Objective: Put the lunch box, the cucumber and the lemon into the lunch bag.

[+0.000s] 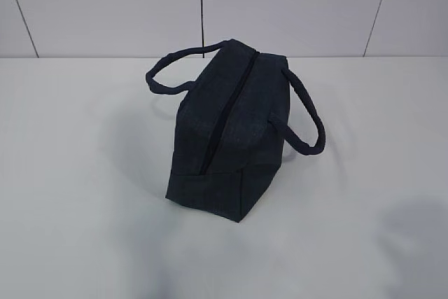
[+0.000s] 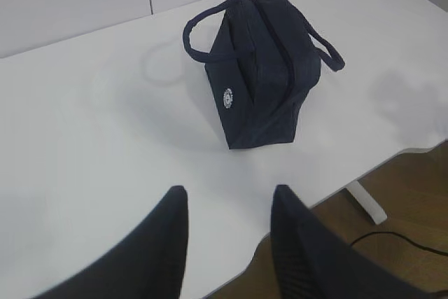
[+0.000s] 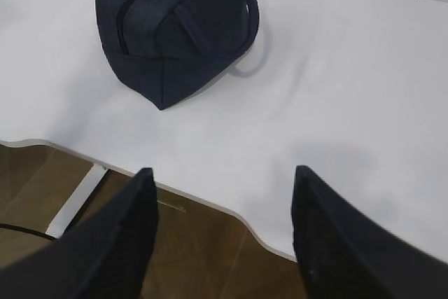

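Observation:
The dark navy lunch bag (image 1: 227,127) stands in the middle of the white table (image 1: 77,194), its top zipper closed and both loop handles hanging out to the sides. It also shows in the left wrist view as the lunch bag (image 2: 266,82) and in the right wrist view as the lunch bag (image 3: 175,26). My left gripper (image 2: 229,197) hangs open over the table's front edge, nothing between its fingers. My right gripper (image 3: 224,176) is open wider, also empty, above the front edge. The lunch box, cucumber and lemon are out of view. Neither gripper appears in the exterior view.
The table's wavy front edge (image 3: 210,204) runs under both grippers, with wooden floor (image 3: 203,257) and a white table leg (image 2: 367,201) below. A pale panelled wall (image 1: 280,5) stands behind the table.

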Controlling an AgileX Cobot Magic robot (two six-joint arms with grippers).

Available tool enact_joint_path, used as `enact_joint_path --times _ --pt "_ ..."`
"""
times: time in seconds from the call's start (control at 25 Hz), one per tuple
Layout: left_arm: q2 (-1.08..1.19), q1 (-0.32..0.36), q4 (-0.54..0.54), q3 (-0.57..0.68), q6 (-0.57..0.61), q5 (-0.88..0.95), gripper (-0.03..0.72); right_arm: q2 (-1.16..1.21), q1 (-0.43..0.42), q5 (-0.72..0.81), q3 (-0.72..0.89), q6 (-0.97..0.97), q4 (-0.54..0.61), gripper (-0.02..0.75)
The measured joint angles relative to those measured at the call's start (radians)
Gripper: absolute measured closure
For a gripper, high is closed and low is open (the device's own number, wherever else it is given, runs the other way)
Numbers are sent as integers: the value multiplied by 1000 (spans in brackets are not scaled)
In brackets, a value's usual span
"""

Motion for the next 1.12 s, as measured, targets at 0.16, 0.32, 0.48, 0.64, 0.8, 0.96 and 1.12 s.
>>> enact_joint_path --times 0.16,0.32,0.48,0.64,0.8,0.96,1.12 --pt "-130 0 -16 90 16 2 409 -89 0 9 76 -3 0 265" --pt "-258 0 -20 199 22 2 420 -133 0 15 143 -33 0 265" --pt "-374 0 -31 310 23 4 421 -133 0 15 205 -49 -2 265" --pt "-484 0 -105 419 23 4 423 -133 0 15 241 -49 -22 265" --pt "-488 0 -134 496 29 4 430 -133 0 10 241 -51 -68 265" --pt "-488 0 -130 570 42 -16 437 -133 0 6 241 -19 -157 265" --pt "-488 0 -112 601 53 -77 437 -133 0 -12 242 0 -182 265"
